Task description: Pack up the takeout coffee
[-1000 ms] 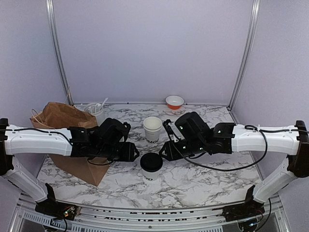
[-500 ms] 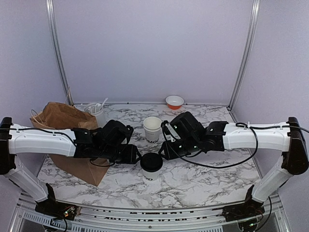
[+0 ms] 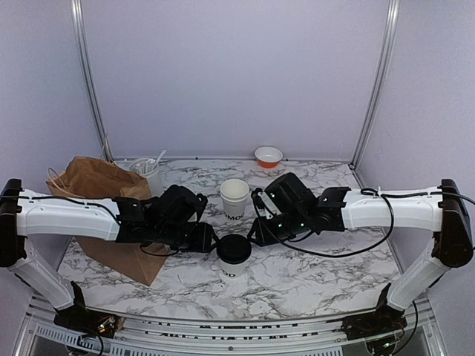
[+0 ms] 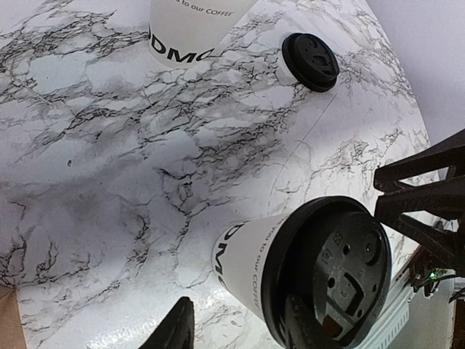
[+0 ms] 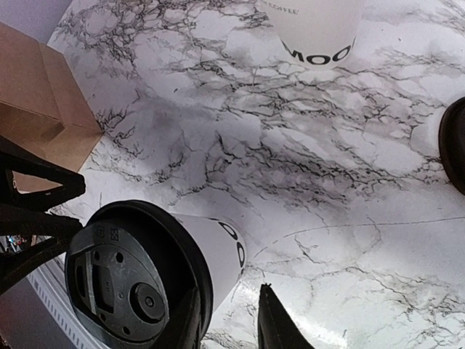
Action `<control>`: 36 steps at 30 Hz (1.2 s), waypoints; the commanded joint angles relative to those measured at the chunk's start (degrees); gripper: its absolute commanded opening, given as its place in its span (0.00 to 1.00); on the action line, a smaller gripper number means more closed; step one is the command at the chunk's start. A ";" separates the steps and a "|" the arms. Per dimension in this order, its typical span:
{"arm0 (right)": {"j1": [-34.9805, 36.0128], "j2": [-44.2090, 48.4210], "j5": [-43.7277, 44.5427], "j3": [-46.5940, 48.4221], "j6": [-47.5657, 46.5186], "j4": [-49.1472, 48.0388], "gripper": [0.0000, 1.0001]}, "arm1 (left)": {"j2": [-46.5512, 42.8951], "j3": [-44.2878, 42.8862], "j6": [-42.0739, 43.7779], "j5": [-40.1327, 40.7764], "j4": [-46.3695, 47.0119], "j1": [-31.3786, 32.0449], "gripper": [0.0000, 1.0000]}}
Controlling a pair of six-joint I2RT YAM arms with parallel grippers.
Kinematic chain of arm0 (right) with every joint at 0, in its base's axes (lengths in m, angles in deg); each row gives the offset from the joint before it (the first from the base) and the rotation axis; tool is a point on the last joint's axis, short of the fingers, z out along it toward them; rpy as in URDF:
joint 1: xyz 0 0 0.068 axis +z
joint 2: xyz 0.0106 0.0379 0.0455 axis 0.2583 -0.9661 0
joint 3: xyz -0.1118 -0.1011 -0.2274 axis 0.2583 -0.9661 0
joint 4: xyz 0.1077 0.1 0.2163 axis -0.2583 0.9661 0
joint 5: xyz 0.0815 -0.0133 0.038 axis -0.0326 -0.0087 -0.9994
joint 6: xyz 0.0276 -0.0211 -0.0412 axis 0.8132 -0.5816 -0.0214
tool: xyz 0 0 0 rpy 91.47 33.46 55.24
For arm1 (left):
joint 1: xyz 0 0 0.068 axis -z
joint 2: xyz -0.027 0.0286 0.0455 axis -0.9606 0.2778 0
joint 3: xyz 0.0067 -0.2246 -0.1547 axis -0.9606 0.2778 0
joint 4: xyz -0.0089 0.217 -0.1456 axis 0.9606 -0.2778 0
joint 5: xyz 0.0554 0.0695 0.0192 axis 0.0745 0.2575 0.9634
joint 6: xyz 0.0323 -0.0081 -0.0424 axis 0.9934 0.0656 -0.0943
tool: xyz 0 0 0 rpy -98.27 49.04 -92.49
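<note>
A takeout coffee cup with a black lid stands at the front middle of the marble table. Behind it is a second white cup, without a lid. My left gripper hangs just left of the lidded cup, jaws open, and its right finger overlaps the lid rim. My right gripper hangs just right of the same cup, open by a narrow gap with only table between the fingers. A loose black lid lies further back and shows at the edge of the right wrist view.
A brown paper bag lies at the left under my left arm, its corner also in the right wrist view. A grey-white canister of utensils stands behind the bag. A small orange-and-white bowl sits at the back.
The left gripper has moved slightly right toward the lidded cup, and the right gripper has come down a little. The cups have not moved.
</note>
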 commanded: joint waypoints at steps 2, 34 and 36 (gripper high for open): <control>-0.22 -0.24 -2.46 -1.40 1.02 -2.36 0.26 | 1.23 0.15 0.06 -0.79 1.31 -0.07 0.43; 1.32 5.17 2.92 -2.09 5.58 -2.88 0.25 | 0.91 -2.17 1.19 2.02 -0.88 0.11 0.43; 1.02 5.59 3.82 -1.43 5.53 -2.37 0.25 | 0.49 -2.95 1.52 2.63 -1.55 0.02 0.43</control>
